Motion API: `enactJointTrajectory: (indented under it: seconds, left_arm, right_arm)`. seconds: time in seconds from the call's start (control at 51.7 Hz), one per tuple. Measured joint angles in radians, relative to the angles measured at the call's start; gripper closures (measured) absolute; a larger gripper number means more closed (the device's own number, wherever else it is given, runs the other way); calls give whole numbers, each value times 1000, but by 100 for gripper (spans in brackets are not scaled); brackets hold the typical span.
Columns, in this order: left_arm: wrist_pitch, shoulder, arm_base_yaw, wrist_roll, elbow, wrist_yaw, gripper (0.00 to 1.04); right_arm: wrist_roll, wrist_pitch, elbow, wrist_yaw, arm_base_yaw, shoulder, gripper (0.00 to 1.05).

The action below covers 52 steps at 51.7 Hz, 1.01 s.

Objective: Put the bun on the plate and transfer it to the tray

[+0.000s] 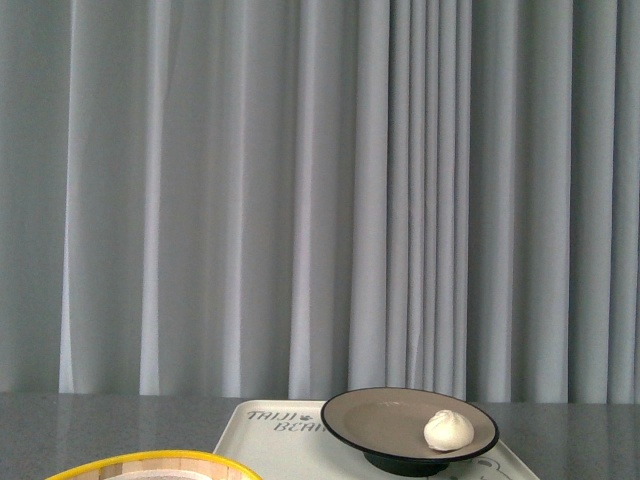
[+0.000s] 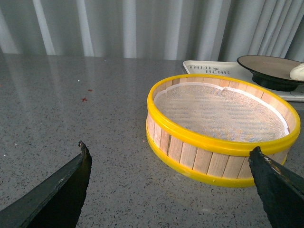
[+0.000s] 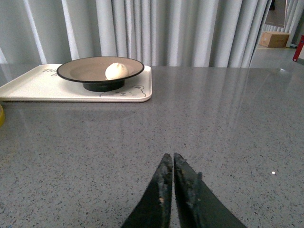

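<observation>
Bun (image 1: 449, 430) found resting on plate (image 1: 380, 420), toward its right edge; plate seated on tray (image 1: 270, 440). Steamer basket (image 2: 223, 128) alongside held only cloth liner. Left gripper (image 2: 171, 161) spread wide; right gripper (image 3: 173, 167) pinched closed, holding nothing.

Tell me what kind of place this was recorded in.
Probably a lab or studio staged as a dining spot, not a real kitchen: a grey speckled table backed by plain grey curtains, and a cardboard box on the floor behind. Tableware: tray, plate, bun.
</observation>
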<state>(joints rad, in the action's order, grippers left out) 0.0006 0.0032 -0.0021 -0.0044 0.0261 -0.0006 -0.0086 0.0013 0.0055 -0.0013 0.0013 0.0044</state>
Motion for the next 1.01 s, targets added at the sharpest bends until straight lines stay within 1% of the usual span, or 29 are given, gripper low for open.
enactJointTrajectory:
  seconds: [0.077, 0.29, 0.31, 0.522, 0.58, 0.639, 1.006]
  left_arm:
    - [0, 0, 0, 0, 0, 0, 7]
    - [0, 0, 0, 0, 0, 0, 7]
    - [0, 0, 0, 0, 0, 0, 7]
    - [0, 0, 0, 0, 0, 0, 7]
    - [0, 0, 0, 0, 0, 0, 7]
    - [0, 0, 0, 0, 0, 0, 7]
    - [0, 0, 0, 0, 0, 0, 7]
  right_arm:
    - [0, 0, 0, 0, 0, 0, 89]
    - [0, 0, 0, 0, 0, 0, 53]
    - [0, 0, 0, 0, 0, 0, 52]
    - [1, 0, 0, 0, 0, 0, 14]
    - [2, 0, 0, 0, 0, 0, 7]
    - [2, 0, 0, 0, 0, 0, 9]
    - [2, 0, 0, 0, 0, 0, 9]
